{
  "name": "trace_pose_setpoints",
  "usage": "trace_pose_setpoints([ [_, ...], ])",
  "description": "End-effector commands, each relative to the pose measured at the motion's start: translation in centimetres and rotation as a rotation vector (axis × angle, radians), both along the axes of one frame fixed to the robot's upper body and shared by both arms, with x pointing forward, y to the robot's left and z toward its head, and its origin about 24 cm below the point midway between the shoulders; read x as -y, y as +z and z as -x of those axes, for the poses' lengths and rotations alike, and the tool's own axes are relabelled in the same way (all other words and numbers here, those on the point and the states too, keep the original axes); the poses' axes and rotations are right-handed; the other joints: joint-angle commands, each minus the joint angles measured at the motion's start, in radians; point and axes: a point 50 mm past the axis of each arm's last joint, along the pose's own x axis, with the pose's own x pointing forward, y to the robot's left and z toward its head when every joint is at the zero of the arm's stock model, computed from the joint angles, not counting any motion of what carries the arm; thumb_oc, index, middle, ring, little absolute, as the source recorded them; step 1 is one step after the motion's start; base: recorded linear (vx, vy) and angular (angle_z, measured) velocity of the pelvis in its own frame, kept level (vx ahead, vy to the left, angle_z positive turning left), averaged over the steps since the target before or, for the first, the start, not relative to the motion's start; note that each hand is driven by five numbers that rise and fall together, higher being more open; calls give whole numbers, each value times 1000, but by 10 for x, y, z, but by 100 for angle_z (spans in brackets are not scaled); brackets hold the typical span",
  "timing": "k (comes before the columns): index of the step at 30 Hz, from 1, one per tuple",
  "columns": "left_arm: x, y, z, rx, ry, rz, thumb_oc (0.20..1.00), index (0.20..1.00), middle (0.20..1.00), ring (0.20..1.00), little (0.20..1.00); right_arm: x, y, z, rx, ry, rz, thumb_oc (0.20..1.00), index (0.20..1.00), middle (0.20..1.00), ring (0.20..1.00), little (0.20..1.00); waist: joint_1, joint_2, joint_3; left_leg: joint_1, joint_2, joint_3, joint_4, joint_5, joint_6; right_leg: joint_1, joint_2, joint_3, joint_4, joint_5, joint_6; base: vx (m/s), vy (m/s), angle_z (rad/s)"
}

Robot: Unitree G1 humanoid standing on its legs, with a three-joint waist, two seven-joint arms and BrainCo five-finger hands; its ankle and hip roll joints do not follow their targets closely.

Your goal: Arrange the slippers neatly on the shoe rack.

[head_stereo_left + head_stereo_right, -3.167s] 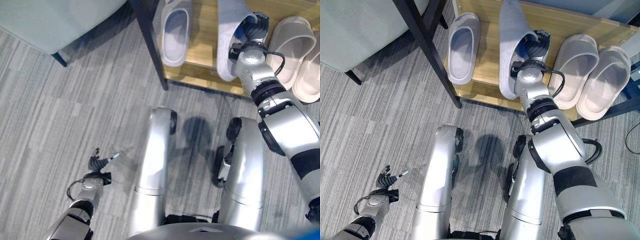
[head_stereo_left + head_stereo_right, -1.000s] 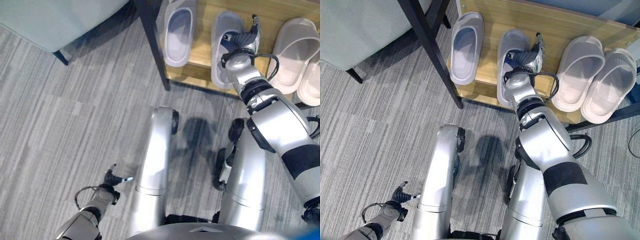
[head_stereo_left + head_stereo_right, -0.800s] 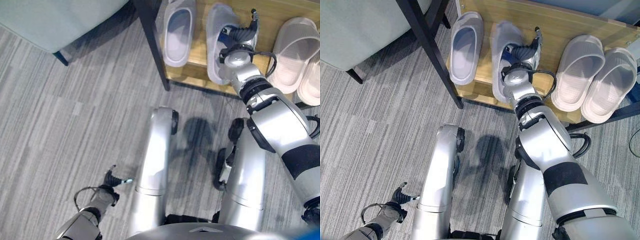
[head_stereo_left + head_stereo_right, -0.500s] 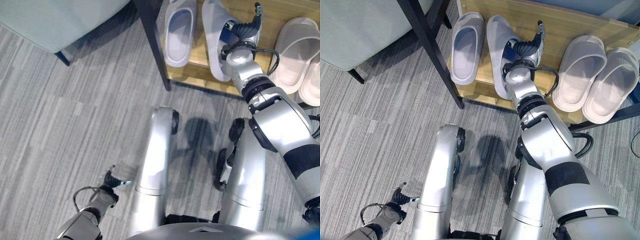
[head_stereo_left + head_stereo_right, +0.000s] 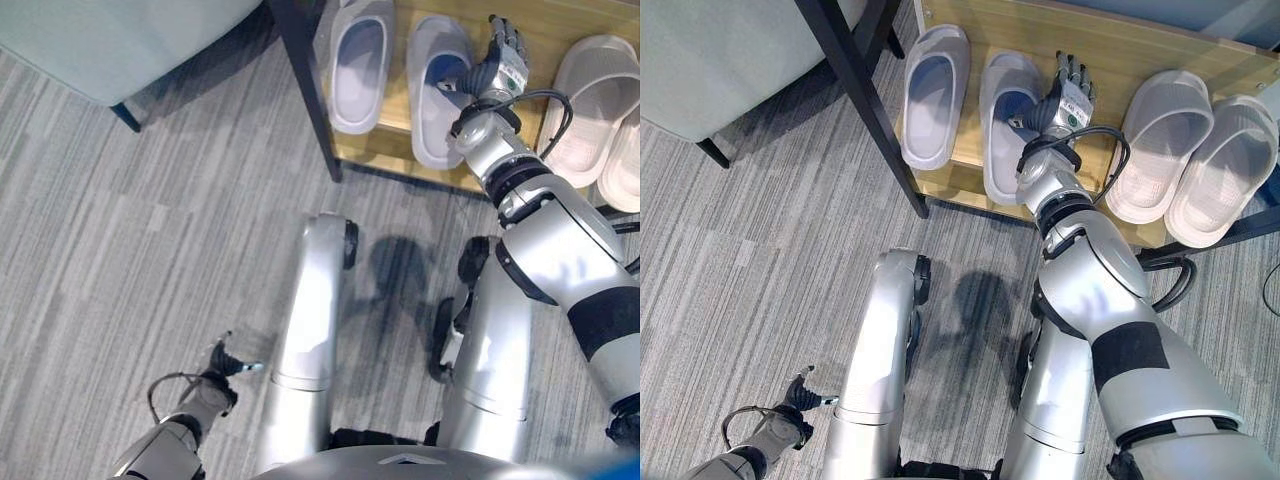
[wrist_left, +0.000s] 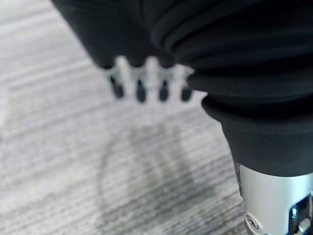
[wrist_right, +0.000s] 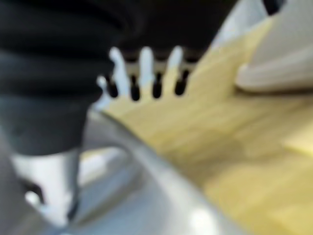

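1. The left robot hand (image 5: 218,362) is hanging low over the grey carpet floor (image 5: 120,250), well apart from the rack. In its own wrist view its fingers (image 6: 139,88) are reaching out straight and carrying nothing. Judged idle, since nothing within its reach needs handling.

2. The right robot hand (image 5: 1065,100) is hovering over the wooden shelf (image 5: 1130,45) of the shoe rack (image 5: 855,90), between the grey pair and the beige pair. Its fingers (image 7: 146,73) are extending straight and spread, gripping nothing. It is lying just beside the nearer grey slipper (image 5: 1005,125), at its right edge; whether it is touching the slipper cannot be told.

3. That grey slipper is lying flat on the shelf, sole down, opening up, toe towards the back of the rack. Placement is judged deliberate: it is sitting parallel to the other grey slipper (image 5: 932,95), just beside it, forming a pair.

4. The grey slippers are smooth, one-piece slides with a wide band over the toe and a hollowed footbed. They appear soft and light, likely to shift under a slight nudge.

5. Two beige slippers (image 5: 1195,155) are lying side by side at the right end of the shelf, angled slightly but together.

6. Judgement: both pairs are standing on the rack; arrangement is looking near complete.
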Motion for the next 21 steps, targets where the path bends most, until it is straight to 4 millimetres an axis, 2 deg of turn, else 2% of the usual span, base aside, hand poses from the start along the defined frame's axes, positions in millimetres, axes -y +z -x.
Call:
trace_pose_setpoints([
  [1, 0, -2, 7, -24, -69, -41, 1000, 1000, 1000, 1000, 1000, 4, 72, 11, 263, 2, 107, 1000, 1000, 1000, 1000, 1000, 47, 23, 28, 80, 20, 62, -15, -127, 81, 22, -23, 74, -74, 122, -81, 0, 0, 0],
  [4, -6, -1, 9, -18, -42, -62, 1000, 1000, 1000, 1000, 1000, 6, 83, 15, 326, 43, 24, 1000, 1000, 1000, 1000, 1000, 42, 14, 28, 80, 19, 62, -9, -127, 80, 22, -19, 77, -67, 122, -83, 0, 0, 0],
  [11, -9, -2, 15, -18, -1, -48, 1000, 1000, 1000, 1000, 1000, 6, 84, 19, 375, 167, -79, 1000, 1000, 1000, 1000, 1000, 20, -3, 28, 80, 20, 61, -6, -127, 79, 22, -13, 86, -62, 121, -83, 0, 0, 0],
  [16, -10, -6, 25, -43, 5, -38, 1000, 1000, 1000, 1000, 1000, 13, 80, 28, 425, 214, 14, 1000, 1000, 1000, 1000, 1000, 7, -7, 28, 80, 19, 60, -5, -127, 81, 22, -10, 89, -62, 118, -84, 0, 0, 0],
  [21, -11, -7, 31, -57, -1, -37, 1000, 1000, 1000, 1000, 1000, 5, 82, 39, 474, 312, 80, 1000, 1000, 1000, 1000, 1000, -4, -9, 28, 80, 21, 58, -6, -127, 81, 22, -9, 88, -65, 115, -84, 0, 0, 0],
])
